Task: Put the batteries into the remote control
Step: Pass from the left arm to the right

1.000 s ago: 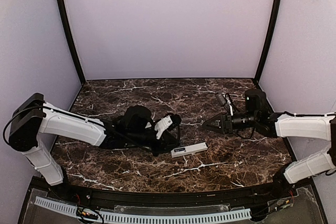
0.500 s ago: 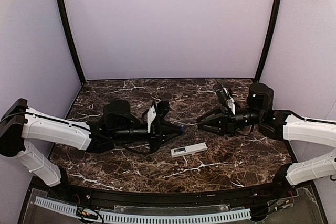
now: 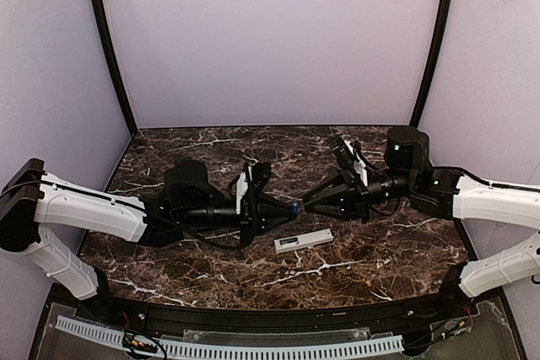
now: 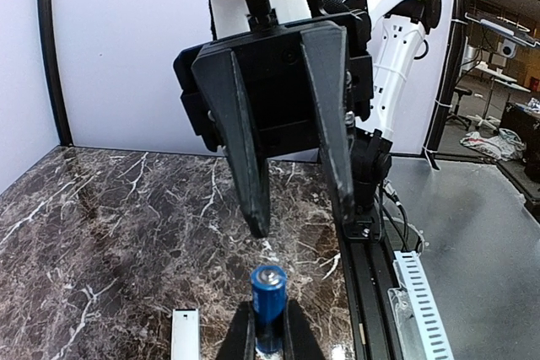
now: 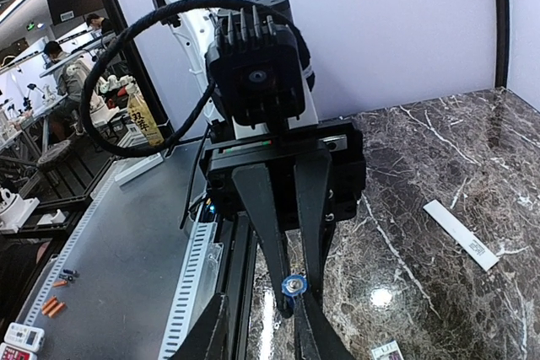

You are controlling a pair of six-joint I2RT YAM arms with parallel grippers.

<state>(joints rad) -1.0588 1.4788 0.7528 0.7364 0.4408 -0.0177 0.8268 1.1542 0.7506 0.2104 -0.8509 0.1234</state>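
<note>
My left gripper [image 3: 287, 207] is shut on a blue battery [image 3: 294, 206], held level above the table with its metal end pointing right. In the left wrist view the battery [image 4: 268, 301] sticks out from between the fingertips. My right gripper [image 3: 310, 201] faces it tip to tip with its jaws apart. The battery's free end [image 5: 294, 285] lies just short of the right gripper's fingertips [image 5: 260, 297], close to one finger. The white remote control [image 3: 304, 241] lies flat on the marble just below the two grippers, dark section at its left end. One end of it shows in the left wrist view [image 4: 185, 335].
A white flat strip with a dark label [image 5: 460, 233] lies on the marble farther back. The table's front rail and slotted cable duct [image 4: 418, 301] run along the near edge. Purple walls enclose the table [image 3: 253, 145] on three sides.
The left arm rose from the table and reached right, bringing the battery level. The right gripper travelled left to meet it, and its jaws narrowed slightly.
</note>
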